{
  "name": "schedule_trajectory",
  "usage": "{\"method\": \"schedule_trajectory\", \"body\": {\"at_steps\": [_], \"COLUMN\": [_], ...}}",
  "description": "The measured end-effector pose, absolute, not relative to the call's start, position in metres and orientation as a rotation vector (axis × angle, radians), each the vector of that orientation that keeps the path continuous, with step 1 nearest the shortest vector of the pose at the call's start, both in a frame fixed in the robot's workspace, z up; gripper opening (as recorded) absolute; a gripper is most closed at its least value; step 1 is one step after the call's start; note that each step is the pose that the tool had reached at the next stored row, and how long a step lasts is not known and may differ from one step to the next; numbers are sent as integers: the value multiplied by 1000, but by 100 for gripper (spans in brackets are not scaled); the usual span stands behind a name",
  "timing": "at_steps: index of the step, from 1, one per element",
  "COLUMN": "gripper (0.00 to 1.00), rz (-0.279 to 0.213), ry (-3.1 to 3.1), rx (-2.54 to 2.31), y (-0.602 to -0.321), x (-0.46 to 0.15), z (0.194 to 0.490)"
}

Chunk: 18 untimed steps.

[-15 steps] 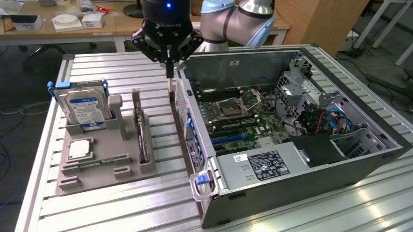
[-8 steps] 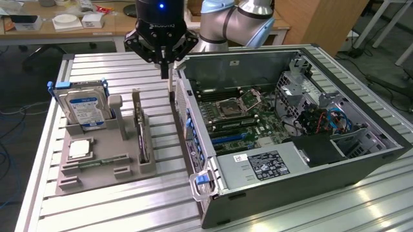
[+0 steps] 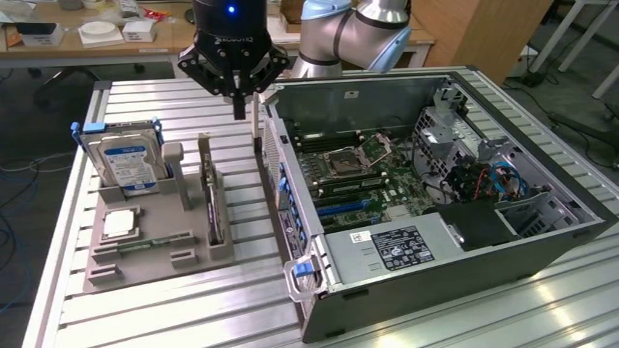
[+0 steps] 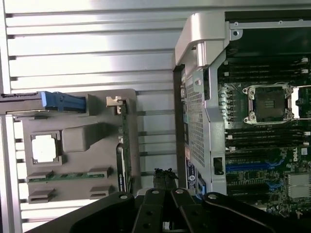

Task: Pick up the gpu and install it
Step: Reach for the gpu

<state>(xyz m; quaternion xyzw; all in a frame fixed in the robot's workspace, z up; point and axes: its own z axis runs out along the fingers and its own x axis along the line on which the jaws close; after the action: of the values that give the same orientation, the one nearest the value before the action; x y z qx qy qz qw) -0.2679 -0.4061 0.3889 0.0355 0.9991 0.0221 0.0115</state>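
The gpu (image 3: 211,197) stands on edge in a slot of the grey holder tray (image 3: 155,261), its green board and dark face upright. In the wrist view the gpu (image 4: 124,148) shows edge-on, with its silver bracket (image 4: 114,102) at one end. My gripper (image 3: 239,109) hangs above the table between the tray and the open computer case (image 3: 387,283), behind the card's far end and clear of it. Its fingers are shut together with nothing between them. In the wrist view the gripper (image 4: 164,182) points down over the gap beside the case wall (image 4: 197,111).
A silver hard drive (image 3: 126,163) with a blue-and-white label stands at the tray's back. A processor chip (image 3: 118,223) and a RAM stick (image 3: 145,245) lie on the tray. The case's motherboard (image 3: 358,174) lies exposed. A desk (image 3: 87,36) with clutter stands behind.
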Motion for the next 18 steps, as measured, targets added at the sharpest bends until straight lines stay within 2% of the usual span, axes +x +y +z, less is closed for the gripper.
{"method": "schedule_trajectory", "body": {"at_steps": [18], "gripper": [10], "rz": [69], "ry": [3116], "rx": [111], "y": [-408], "x": [-294], "z": [388]}}
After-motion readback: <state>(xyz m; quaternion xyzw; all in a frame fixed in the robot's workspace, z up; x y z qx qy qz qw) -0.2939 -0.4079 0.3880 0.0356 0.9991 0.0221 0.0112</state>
